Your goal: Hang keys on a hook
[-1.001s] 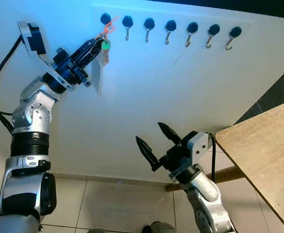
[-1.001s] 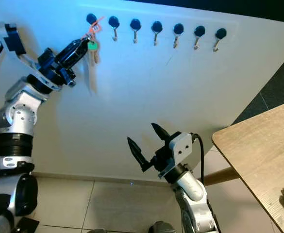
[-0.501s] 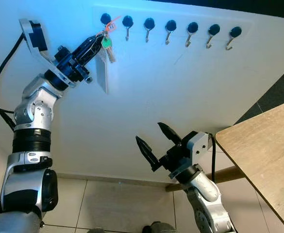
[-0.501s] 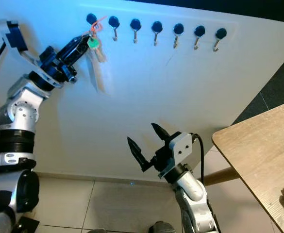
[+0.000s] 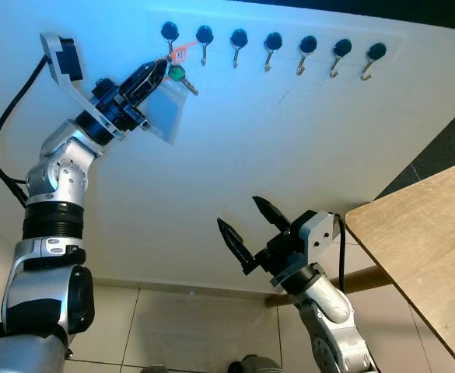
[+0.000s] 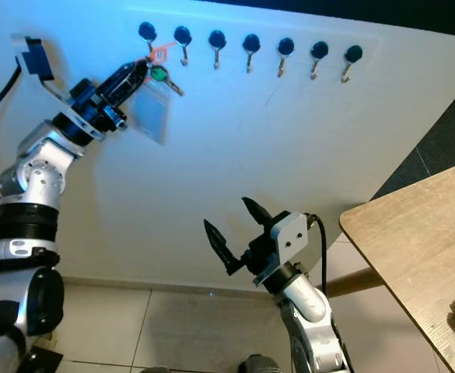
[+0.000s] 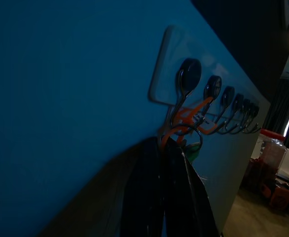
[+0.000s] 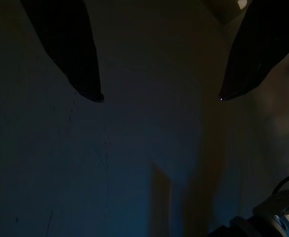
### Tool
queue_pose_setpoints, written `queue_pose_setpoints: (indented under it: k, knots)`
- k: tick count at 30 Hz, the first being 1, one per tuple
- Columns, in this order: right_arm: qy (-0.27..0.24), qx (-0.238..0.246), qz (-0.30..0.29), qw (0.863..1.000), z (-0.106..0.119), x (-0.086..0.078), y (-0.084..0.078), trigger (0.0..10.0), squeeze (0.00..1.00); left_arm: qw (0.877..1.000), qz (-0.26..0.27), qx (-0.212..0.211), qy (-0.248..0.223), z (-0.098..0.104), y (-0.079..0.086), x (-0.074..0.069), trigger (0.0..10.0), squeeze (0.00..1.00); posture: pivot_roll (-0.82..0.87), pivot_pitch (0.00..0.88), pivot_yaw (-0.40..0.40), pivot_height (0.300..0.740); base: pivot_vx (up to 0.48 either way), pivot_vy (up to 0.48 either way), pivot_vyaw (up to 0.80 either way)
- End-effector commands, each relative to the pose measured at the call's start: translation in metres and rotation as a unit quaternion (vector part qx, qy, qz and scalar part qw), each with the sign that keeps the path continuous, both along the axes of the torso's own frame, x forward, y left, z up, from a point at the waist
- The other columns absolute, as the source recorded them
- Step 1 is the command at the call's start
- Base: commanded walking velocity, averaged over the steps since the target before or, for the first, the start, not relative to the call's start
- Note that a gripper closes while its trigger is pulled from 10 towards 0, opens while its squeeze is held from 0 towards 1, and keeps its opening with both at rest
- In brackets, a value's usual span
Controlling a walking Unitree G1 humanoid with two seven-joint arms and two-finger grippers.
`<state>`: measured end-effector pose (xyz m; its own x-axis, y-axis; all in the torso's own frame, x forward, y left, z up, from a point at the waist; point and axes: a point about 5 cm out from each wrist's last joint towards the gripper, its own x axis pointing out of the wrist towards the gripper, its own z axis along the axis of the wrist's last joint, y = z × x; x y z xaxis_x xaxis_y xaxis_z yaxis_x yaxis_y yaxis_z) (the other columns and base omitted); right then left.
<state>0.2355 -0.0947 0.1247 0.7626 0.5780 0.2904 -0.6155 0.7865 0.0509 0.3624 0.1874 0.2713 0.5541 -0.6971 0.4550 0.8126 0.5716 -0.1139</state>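
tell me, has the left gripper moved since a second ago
Yes. The left gripper, shut on the keys, has edged up and rightward toward the first hook in the wall row.

Cool bluish light is washing over the wall [image 5: 235, 140] in the eye views, brightest at upper left and fading to warmer white lower down, while the tag [image 5: 165, 118] is showing fairly sharp. Both wrist views are staying very dark, the fingers [image 8: 70, 44] showing as near-black silhouettes.
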Motion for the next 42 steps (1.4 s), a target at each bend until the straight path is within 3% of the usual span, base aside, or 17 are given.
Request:
queue_pose_setpoints:
  k: [1, 7, 23, 24, 42]
  knots:
    - [-0.002, 0.002, 0.003, 1.0, 0.001, -0.002, 0.0, 10.0, 0.0, 0.999, 0.007, 0.011, 0.031, -0.009, -0.004, 0.004, 10.0, 0.0, 0.0, 0.076, -0.057, 0.74, 0.0, 0.0, 0.0]
    - [-0.001, 0.002, 0.002, 1.0, 0.001, -0.003, 0.0, 10.0, 0.0, 0.998, 0.002, 0.028, 0.054, -0.02, -0.006, 0.003, 10.0, 0.0, 0.0, 0.077, -0.057, 0.74, 0.0, 0.0, 0.0]
    - [-0.001, 0.004, -0.001, 1.0, 0.002, -0.004, 0.0, 10.0, 0.0, 0.998, -0.025, 0.03, 0.041, -0.02, -0.01, -0.004, 10.0, 0.0, 0.0, 0.083, -0.056, 0.74, 0.0, 0.0, 0.0]
    - [-0.001, 0.005, -0.001, 1.0, 0.002, -0.004, 0.0, 10.0, 0.0, 0.999, -0.019, 0.027, 0.041, -0.019, -0.009, -0.004, 10.0, 1.0, 0.0, 0.083, -0.054, 0.74, 0.0, 0.0, 0.0]
    - [-0.003, 0.007, -0.003, 1.0, 0.003, -0.004, -0.001, 10.0, 0.0, 1.0, 0.0, -0.009, 0.011, -0.008, -0.005, -0.003, 10.0, 1.0, 0.0, 0.087, -0.055, 0.74, 0.0, 0.0, 0.0]
